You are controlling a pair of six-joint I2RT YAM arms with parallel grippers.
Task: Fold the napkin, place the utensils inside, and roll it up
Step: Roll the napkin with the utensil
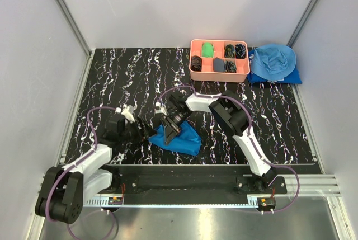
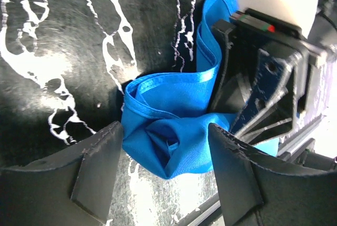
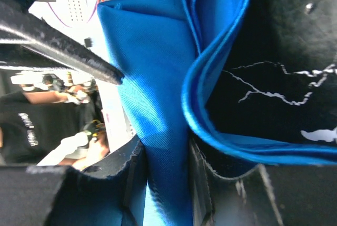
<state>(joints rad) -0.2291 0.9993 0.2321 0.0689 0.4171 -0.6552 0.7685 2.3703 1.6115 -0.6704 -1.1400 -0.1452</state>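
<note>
From the near edge, the left pincer [image 2: 164,137] reaches in low over the worktop [image 1: 123,78]. Its two dark, rough-edged fingers are spread, one to each side of the bunched end of the napkin [image 1: 187,140]. Nothing looks squeezed there, so I take it as standing ready to steady or take that end rather than gripping it. The napkin lies just ahead of the arms, near the middle of the worktop. It is gathered into a loose, half-rolled wedge, not a flat square: thin royal-blue cloth with a slight sheen, its hemmed edges curling over one another in soft loops. Just beside the left pincer, the right one [image 3: 166,165] reaches in from the right side with a fold of that cloth pinched between its fingers, one layer raised off the surface. I judge that this grip stops the bundle falling open while the other arm works. The utensils I can't make out anywhere, and whether they sit within the folds I can't tell. The worktop is black and glossy, veined with white like marble. At the far edge, well apart from all this, stands a salmon-pink tray [image 1: 219,78] with compartments of small dark and green things. Just beside it to the right is a paler blue heap [image 1: 272,60] of cloth.
</note>
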